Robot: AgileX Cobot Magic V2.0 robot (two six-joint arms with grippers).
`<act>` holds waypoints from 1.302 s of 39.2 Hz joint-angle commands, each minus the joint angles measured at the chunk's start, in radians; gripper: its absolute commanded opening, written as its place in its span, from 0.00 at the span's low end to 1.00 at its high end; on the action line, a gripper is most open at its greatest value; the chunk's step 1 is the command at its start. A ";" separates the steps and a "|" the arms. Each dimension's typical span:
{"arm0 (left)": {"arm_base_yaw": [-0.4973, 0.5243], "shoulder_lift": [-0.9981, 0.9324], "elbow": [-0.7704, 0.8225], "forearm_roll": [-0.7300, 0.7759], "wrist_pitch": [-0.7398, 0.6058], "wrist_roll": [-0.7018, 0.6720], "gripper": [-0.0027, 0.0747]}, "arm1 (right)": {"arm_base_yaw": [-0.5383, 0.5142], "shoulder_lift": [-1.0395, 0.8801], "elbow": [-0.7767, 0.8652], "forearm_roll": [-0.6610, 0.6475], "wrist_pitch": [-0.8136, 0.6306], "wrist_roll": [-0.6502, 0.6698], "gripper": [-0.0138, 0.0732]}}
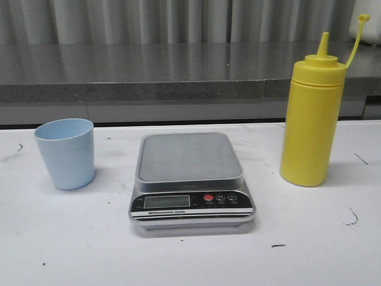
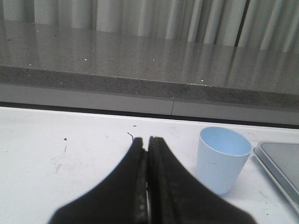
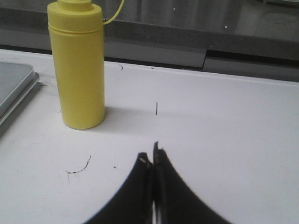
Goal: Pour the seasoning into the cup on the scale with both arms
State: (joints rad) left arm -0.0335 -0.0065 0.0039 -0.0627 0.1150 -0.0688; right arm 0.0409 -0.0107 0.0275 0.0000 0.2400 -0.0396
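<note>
White table (image 1: 190,262): cup (image 2: 222,158) beside (closed) left hand (image 2: 148,140)

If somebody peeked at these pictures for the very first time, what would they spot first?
Probably the tall yellow bottle, standing upright on the right side of the white table with its little cap hanging off a strap. Next comes the silver scale in the middle with nothing on it, and the pale blue cup standing alone on the left. Both black grippers, left and right, are shut and holding nothing.
</note>
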 commanded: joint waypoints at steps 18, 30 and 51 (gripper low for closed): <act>0.001 0.001 0.026 -0.004 -0.085 -0.004 0.01 | -0.009 -0.015 -0.006 0.000 -0.077 -0.005 0.03; 0.001 0.001 0.026 -0.003 -0.104 -0.004 0.01 | -0.009 -0.015 -0.006 0.000 -0.084 -0.005 0.03; 0.001 0.001 -0.184 0.019 -0.105 0.028 0.01 | -0.009 -0.003 -0.240 0.000 -0.052 -0.006 0.03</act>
State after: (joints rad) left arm -0.0335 -0.0065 -0.0810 -0.0429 0.0910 -0.0450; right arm 0.0409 -0.0107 -0.1119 0.0000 0.2386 -0.0396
